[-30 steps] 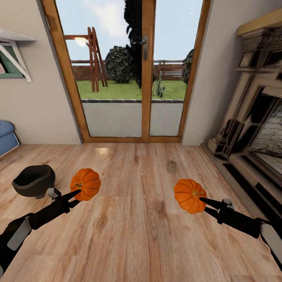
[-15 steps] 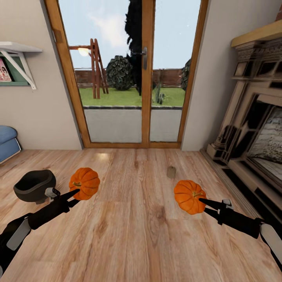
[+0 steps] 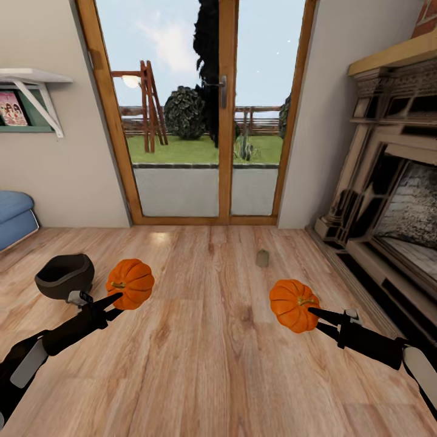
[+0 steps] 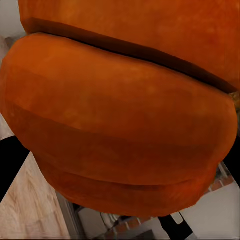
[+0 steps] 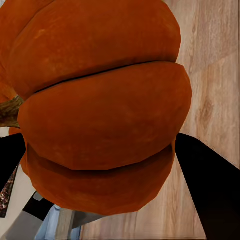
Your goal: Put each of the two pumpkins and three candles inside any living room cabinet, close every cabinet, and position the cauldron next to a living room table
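Pumpkins (image 3: 130,283) (image 3: 293,304) are riding pinched in your left gripper (image 3: 116,298) and right gripper (image 3: 312,313), while one candle (image 3: 262,258) and the cauldron (image 3: 64,276) are waiting on the floor.

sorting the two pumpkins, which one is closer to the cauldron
The pumpkin in the left gripper; the cauldron sits just beside it, unlike the right gripper's pumpkin.
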